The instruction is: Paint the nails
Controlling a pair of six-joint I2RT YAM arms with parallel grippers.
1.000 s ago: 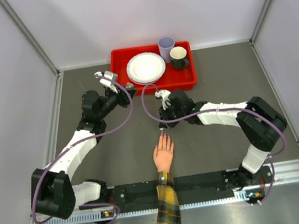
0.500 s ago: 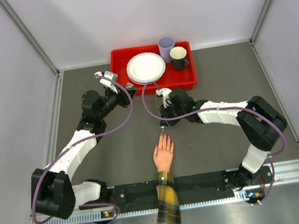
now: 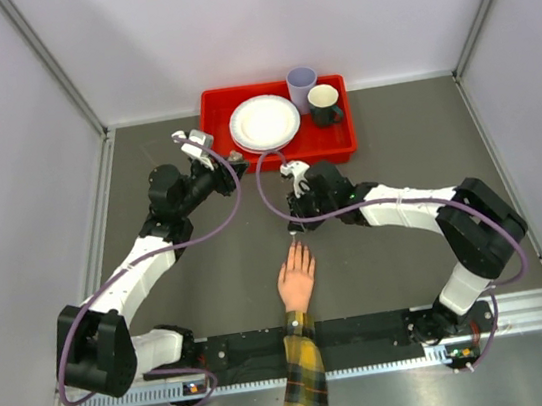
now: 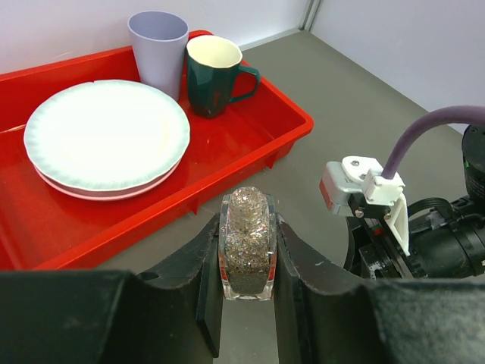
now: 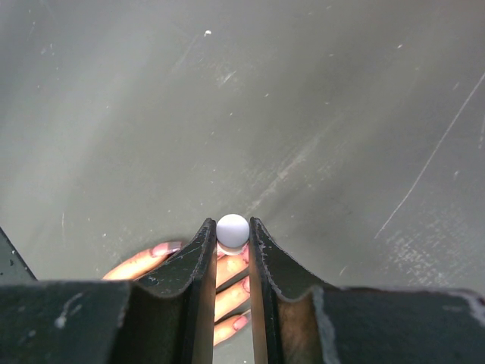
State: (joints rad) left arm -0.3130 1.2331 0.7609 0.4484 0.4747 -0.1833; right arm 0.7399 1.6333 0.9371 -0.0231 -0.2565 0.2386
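From above, the grey table [image 3: 394, 145] carries a red tray [image 3: 338, 143] at the middle of its far edge, with a white plate [image 3: 265, 122], a lavender cup [image 3: 302, 87] and a dark green mug [image 3: 324, 105] in it. A peach hand [image 3: 297, 280] in a yellow-and-dark plaid sleeve [image 3: 302, 390] lies palm down at the middle of the near edge, fingers pointing toward the far edge. The nails [image 3: 299, 249] at their tips are too small to make out here. The left gripper [image 3: 230, 156] sits just beside the tray's near left corner. The right gripper [image 3: 295, 226] hangs just beyond the fingertips, toward the far edge. In the left wrist view, the left claw is clamped on a small clear bottle [image 4: 246, 254] filled with silvery glitter over a dark bottom. The bottle stands upright between the two black fingers [image 4: 208, 265], with the tray and its dishes just past it. In the right wrist view, the right claw is nearly closed, pinching a small white round-topped cap [image 5: 233, 230] between its fingertips. Below it lie several of the hand's fingers, their pinkish nails showing beside and between the black fingers [image 5: 198, 265]. Whether anything touches a nail cannot be told.
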